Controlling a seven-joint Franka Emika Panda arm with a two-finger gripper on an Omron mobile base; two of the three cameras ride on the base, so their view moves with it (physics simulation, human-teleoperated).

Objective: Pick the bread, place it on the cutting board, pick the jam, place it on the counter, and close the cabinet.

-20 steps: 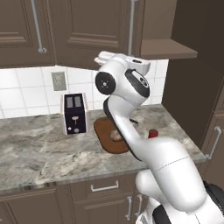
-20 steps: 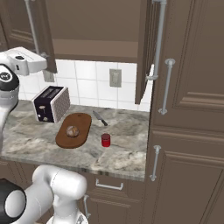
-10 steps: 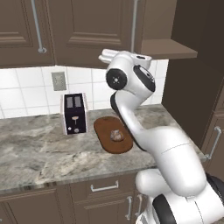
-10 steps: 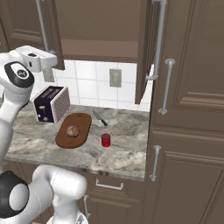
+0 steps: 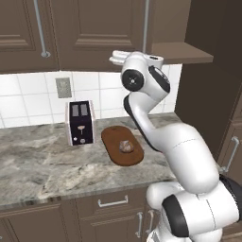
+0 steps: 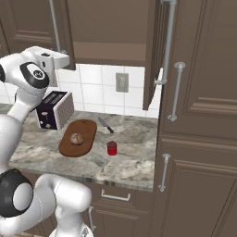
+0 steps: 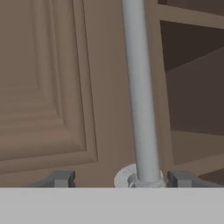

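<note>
Hand (image 7: 118, 178): fingers part-open, straddling the base of the cabinet's (image 7: 52, 87) bar handle (image 7: 140, 96), not clamped. Bread (image 6: 76, 138) lies on cutting board (image 6: 88, 127); jam (image 6: 111, 147) stands mid-surface (image 6: 134, 162).

My bread (image 6: 77, 138), a lumpy tan-brown bun, sits on the oval reddish-brown cutting board (image 6: 85, 128), a little off its middle. The board lies flat on the grey-beige marbled counter (image 6: 134, 159). My jam (image 6: 111, 148), a squat red jar with a darker lid, stands upright on the stone just beside the board, not touching it. Up above, the dark brown cabinet (image 6: 111, 28) hangs open: one panelled door (image 6: 152, 55) swings out edge-on with its long silver bar handle (image 6: 167, 41). Right before me, another door's handle (image 7: 141, 96) runs upright beside open shelves.
</note>
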